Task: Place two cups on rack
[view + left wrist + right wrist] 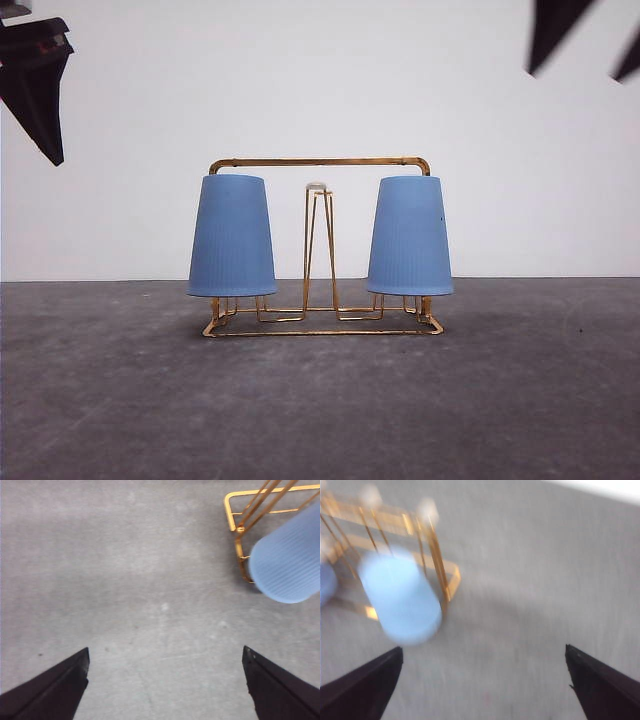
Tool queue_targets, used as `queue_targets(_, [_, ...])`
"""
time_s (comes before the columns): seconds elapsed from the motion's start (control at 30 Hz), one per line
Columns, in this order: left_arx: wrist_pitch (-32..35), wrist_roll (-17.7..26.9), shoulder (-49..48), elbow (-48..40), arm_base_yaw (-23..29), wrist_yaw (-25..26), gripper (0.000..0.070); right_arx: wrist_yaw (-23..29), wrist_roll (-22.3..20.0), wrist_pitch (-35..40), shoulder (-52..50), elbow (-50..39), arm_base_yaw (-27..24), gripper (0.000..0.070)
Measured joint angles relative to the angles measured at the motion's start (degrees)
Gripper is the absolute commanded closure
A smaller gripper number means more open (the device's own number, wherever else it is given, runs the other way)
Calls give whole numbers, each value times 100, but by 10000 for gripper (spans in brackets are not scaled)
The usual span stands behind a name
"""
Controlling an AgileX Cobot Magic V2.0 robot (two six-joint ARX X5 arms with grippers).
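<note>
Gold wire rack (320,162) at centre of grey table (110,400), white wall behind. Rectangular base frame flat on the surface, top bar handle running across, tall narrow white-tipped prong (318,187) standing mid-rack.

Two light blue ribbed cups on rack, both inverted, mouths down, closed bases up. Left cup (232,238) at 9 o'clock from centre prong; right cup (410,238) at 3 o'clock. Each seated over a prong at its end of the rack, rims hanging just above the base frame. Cups well apart, centre prong bare between them. Tops level with the handle bar or just below. Interiors hidden; contents cannot be told.

Left gripper (35,75) high at 10 o'clock in front view, dark, clear of the rack. From left wrist view: fingers spread wide (165,685), nothing between them but bare table; rack corner and one cup (287,562) off toward 2 o'clock.

Right gripper (585,35) high at 2 o'clock in front view, blurred. From right wrist view: jaws wide (485,685), holding nothing; frame smeared; cup (400,600) and rack wire at 10 o'clock.
</note>
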Motion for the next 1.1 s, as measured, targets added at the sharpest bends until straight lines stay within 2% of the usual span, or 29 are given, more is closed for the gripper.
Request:
queue_targets(0.17, [3,2,0,0,4,94,114,4,272,38,-668,-1022,-114,39])
queue_targets(0.33, [2,2,0,0,4,116,114,9,449,134,-995,-1138,-142,41])
queue_targets(0.37, [3,2,0,0,4,116,124,16,470,145,-1024,-1137,-144,70])
queue_targets(0.4, [3,2,0,0,4,116,172,20,485,148,-1039,-1137,-145,144])
queue_targets(0.43, [2,2,0,0,4,116,259,22,495,145,-1042,-1137,-147,264])
queue_targets(0.47, [0,7,0,0,4,116,449,22,518,141,-1039,-1137,-147,487])
queue_targets(0.5, [-8,13,0,0,4,116,596,22,531,136,-1037,-1137,-147,633])
queue_targets(0.53, [-24,19,0,0,4,116,687,22,531,132,-1035,-1137,-147,688])
queue_targets(1.1, [41,21,0,0,2,144,685,20,592,155,-1033,-1135,-147,688])
